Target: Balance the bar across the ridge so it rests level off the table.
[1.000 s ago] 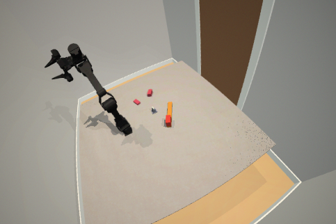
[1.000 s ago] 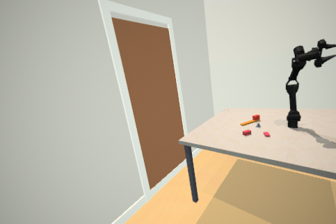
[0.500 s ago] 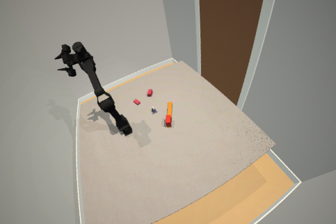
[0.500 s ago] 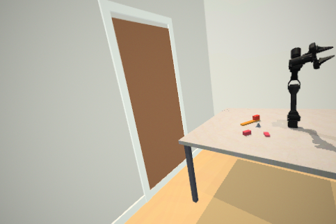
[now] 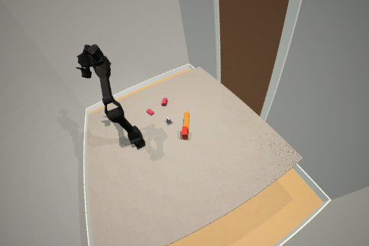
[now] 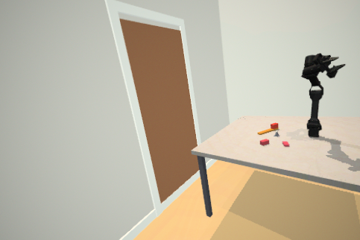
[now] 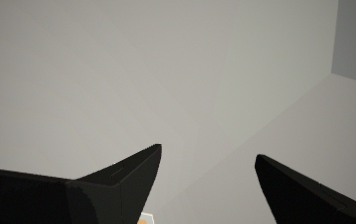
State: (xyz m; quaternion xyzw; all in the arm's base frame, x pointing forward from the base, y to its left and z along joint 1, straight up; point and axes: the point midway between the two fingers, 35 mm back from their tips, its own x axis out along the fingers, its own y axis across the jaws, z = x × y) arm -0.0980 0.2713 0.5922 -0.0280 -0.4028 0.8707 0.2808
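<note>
The orange bar (image 5: pixel 186 118) (image 6: pixel 264 131) lies on the table, away from the ridge. A red block (image 5: pixel 185 132) (image 6: pixel 274 126) sits at one end of it; whether it is fixed to the bar cannot be told. The ridge seems to be the small dark grey pointed piece (image 5: pixel 169 121) (image 6: pixel 276 134) beside the bar, with nothing across it. My gripper (image 6: pixel 341 61) (image 7: pixel 207 155) is open and empty, raised high above the table and far from the bar. In the wrist view only wall and a scrap of floor show behind the fingers.
Two loose red blocks lie near the ridge: one (image 5: pixel 164 101) (image 6: pixel 264 141) and a flatter one (image 5: pixel 150 111) (image 6: pixel 285 144). A faint grey patch (image 5: pixel 179 135) shows around the bar's block end. The arm's base (image 5: pixel 137 139) (image 6: pixel 313 131) stands on the table (image 5: pixel 152 199) (image 6: pixel 230 149).
</note>
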